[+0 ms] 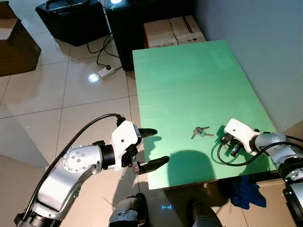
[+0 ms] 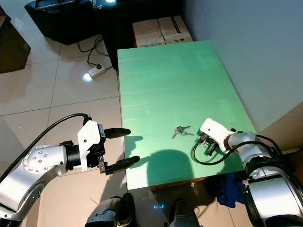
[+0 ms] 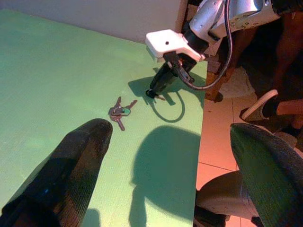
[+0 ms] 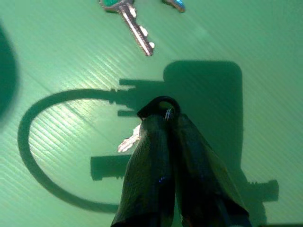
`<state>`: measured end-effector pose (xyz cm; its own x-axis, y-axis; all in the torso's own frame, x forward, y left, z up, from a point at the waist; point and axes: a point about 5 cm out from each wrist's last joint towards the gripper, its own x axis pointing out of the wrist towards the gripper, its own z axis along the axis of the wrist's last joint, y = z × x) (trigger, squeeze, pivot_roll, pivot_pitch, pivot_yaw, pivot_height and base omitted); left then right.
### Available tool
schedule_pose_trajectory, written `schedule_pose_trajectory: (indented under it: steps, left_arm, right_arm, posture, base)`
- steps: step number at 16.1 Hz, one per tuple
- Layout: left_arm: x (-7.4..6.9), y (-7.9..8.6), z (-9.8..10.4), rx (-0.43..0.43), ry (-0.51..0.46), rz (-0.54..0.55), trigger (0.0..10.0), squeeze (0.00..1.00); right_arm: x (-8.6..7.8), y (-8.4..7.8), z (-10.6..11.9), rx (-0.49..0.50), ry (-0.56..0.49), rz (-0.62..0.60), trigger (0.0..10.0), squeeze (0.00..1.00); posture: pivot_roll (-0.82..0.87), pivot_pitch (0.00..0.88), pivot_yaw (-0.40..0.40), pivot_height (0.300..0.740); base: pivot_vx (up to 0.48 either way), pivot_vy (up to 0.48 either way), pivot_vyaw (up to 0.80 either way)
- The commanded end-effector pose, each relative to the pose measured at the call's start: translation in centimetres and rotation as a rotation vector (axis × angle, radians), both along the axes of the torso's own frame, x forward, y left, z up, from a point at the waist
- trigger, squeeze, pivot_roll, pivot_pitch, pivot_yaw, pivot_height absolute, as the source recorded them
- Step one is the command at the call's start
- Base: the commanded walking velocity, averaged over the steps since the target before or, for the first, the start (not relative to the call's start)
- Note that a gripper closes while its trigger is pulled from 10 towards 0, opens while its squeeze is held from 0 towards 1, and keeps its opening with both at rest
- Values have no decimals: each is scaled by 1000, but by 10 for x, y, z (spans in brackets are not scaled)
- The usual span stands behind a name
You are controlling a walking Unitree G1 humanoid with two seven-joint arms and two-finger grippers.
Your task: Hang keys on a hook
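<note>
Left eye view: green table [image 1: 189, 85] against a grey wall, keys [image 1: 200, 132] lying flat near its front edge, toward the right. Right hand [image 1: 231, 146] is down at the table just right of the keys, a black cable looped beside it above the surface. Left hand [image 1: 152, 147] sits at the table's front-left edge, two black fingers spread wide — nothing between them. Behind the table: cardboard boxes [image 1: 173, 30], a power strip [image 1: 106, 72] on the tiled floor, a black case [image 1: 73, 19] further back. Right eye view: same layout, keys [image 2: 181, 131] between the two hands, closer to the right hand [image 2: 208, 143]; left hand [image 2: 120, 147] well apart from them. Left wrist view: looking across the table between its own spread fingers [image 3: 71, 175], keys [image 3: 120, 111] lie ahead on the green surface, one with a green head; right hand [image 3: 154, 92] comes down beyond them, tips touching or almost touching the table. Right wrist view: right hand's fingers [image 4: 151, 170] pressed together, a small dark loop and a bit of silver metal at the tips — cannot tell whether a key is actually pinched. Keys [image 4: 135, 26] lie just ahead on the table, apart from the tips.
</note>
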<state>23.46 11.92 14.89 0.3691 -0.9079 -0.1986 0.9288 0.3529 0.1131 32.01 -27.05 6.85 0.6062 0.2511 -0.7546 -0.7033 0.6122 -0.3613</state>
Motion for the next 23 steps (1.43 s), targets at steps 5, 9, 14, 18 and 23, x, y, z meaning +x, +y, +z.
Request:
schedule_pose_trajectory:
  steps: [5, 9, 14, 18, 23]
  left_arm:
    - [0, 5, -2, 9, -10, 1, 10000, 0]
    - [2, 5, -3, 6, -13, 0, 10000, 0]
    - [10, 4, 0, 4, -47, 33, 10000, 0]
    - [20, 14, -5, -121, -75, 291, 10000, 0]
    - [48, 34, -15, -174, -105, 680, 10000, 0]
  right_arm:
    - [7, -5, 22, 162, -64, -15, 0, 0]
    - [11, -5, 34, 239, -128, -21, 0, 0]
    - [16, -2, 36, 289, -219, -101, 0, 0]
    - [20, 7, 30, 367, -474, -349, 0, 0]
    - [20, 37, 42, 528, -721, -526, 0, 0]
  posture:
    - [34, 228, 100, 740]
    - [32, 226, 105, 740]
    - [39, 207, 98, 740]
    - [15, 102, 78, 740]
    - [-56, 0, 75, 740]
  base:
    - [0, 0, 0]
    - [0, 0, 0]
    - [0, 0, 0]
    - [0, 0, 0]
    - [0, 0, 0]
